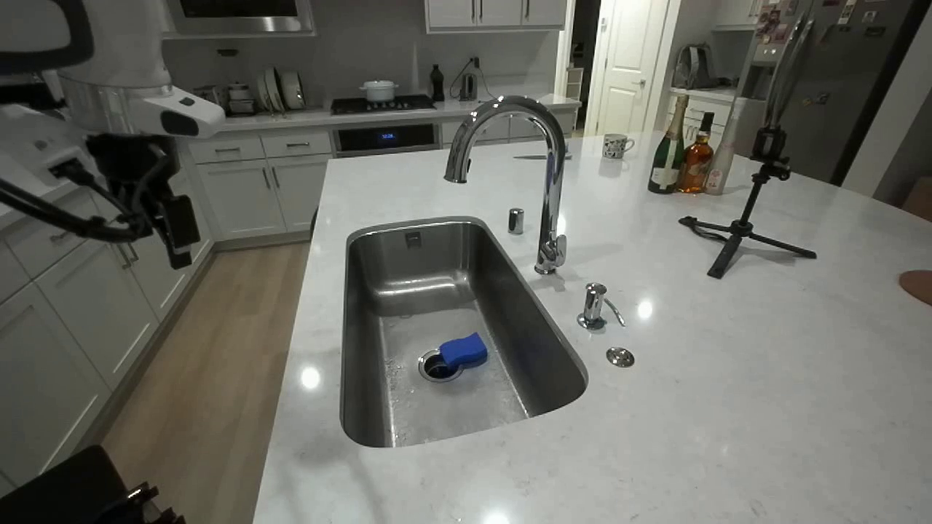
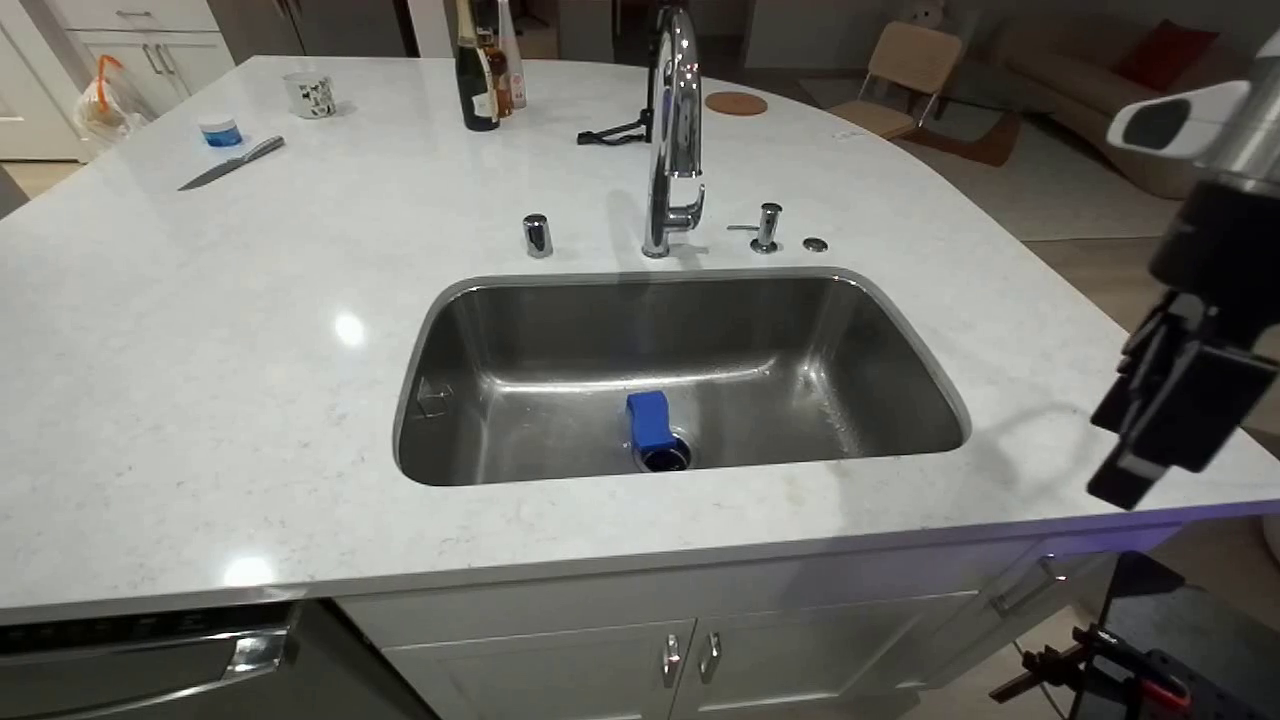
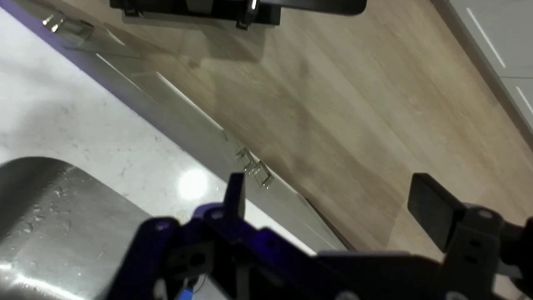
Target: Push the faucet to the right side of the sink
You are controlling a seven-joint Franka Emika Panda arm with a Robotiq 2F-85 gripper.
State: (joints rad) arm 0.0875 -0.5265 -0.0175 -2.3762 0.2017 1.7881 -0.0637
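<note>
The chrome faucet (image 1: 553, 189) stands upright on the white counter beside the long edge of the steel sink (image 1: 510, 320). Its arched spout points over the basin. In an exterior view the faucet (image 2: 658, 200) stands behind the middle of the sink (image 2: 640, 330), spout toward the camera. My gripper (image 1: 180, 244) hangs in the air near the counter's edge, well apart from the faucet; it also shows right of the sink in an exterior view (image 2: 1130, 440). In the wrist view the gripper (image 3: 329, 196) is open and empty, above the floor and counter edge. The faucet is out of the wrist view.
A blue sponge (image 1: 463, 351) lies by the drain in the sink. A soap dispenser (image 1: 594, 302) and a small chrome cap (image 1: 515, 220) flank the faucet base. A black tripod (image 1: 739, 229), several bottles (image 1: 666, 164), a mug (image 1: 615, 145) and a knife (image 2: 235, 163) are on the counter.
</note>
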